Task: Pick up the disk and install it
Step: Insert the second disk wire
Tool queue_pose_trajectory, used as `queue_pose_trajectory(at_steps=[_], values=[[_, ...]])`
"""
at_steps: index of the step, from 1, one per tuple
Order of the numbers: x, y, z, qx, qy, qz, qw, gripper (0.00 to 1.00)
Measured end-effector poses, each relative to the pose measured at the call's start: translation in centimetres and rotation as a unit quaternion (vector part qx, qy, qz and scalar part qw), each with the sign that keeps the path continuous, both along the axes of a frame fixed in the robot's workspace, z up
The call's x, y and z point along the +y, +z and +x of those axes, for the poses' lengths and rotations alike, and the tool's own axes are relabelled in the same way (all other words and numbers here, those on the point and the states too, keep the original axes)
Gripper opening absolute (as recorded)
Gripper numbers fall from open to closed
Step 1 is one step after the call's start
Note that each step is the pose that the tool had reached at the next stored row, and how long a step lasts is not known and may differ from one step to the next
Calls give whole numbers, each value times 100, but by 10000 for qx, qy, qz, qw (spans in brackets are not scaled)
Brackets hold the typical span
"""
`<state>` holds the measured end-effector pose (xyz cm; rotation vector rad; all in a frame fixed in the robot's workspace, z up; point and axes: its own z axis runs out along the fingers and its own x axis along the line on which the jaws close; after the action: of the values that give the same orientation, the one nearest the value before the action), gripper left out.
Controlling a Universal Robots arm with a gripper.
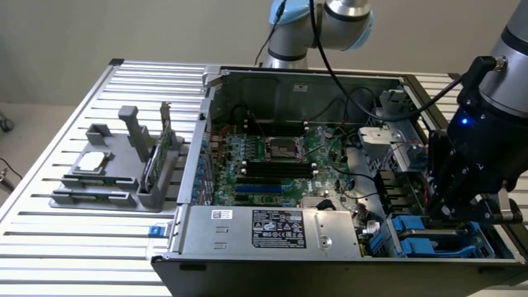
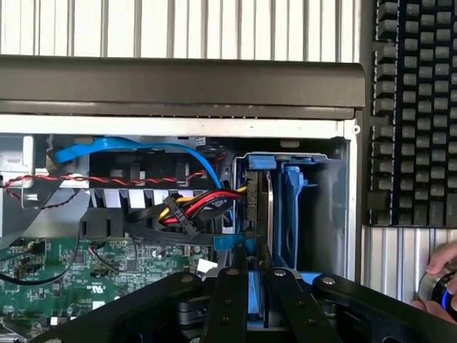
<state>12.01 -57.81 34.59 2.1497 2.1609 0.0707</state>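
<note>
While the arm reaches down into the near right corner of the open computer case (image 1: 216, 80), as the exterior view has it, its black gripper (image 1: 464, 207) hangs just over the blue drive bays (image 1: 421, 238) at the front of the chassis. From the wrist camera the two black fingers (image 2: 227, 300) stand close together with the disk (image 2: 258, 214) between them: I can see its thin metal edge standing upright, framed by its blue plastic carrier, so the jaws are clamped on the disk. The drive sits on edge partly inside the bay, with a blue bay wall (image 2: 293, 214) just beside it. Next to the bay a bundle of red, yellow and black power wires (image 2: 196, 207) runs toward the drive, and a flat blue data cable (image 2: 128, 150) arcs above them.

Inside the case lies the green motherboard (image 1: 272, 167) with its processor socket (image 1: 281, 148), and the grey power supply (image 1: 272, 229) with a printed label sits along the near edge. To the exterior view's left, on the slatted metal table (image 1: 91, 241), a grey fixture (image 1: 115, 173) holds a small square silver chip (image 1: 91, 162) and a green circuit card (image 1: 163, 148) standing upright. A person's hand (image 2: 443, 282) shows at the edge of the wrist view, resting on a round knob beside a dark keyboard (image 2: 414, 107).
</note>
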Motion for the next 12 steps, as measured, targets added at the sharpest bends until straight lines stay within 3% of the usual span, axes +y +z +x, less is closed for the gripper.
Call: queue_pose_trajectory(at_steps=[12], values=[[-23,-37,13,0,121,30,9999,16]])
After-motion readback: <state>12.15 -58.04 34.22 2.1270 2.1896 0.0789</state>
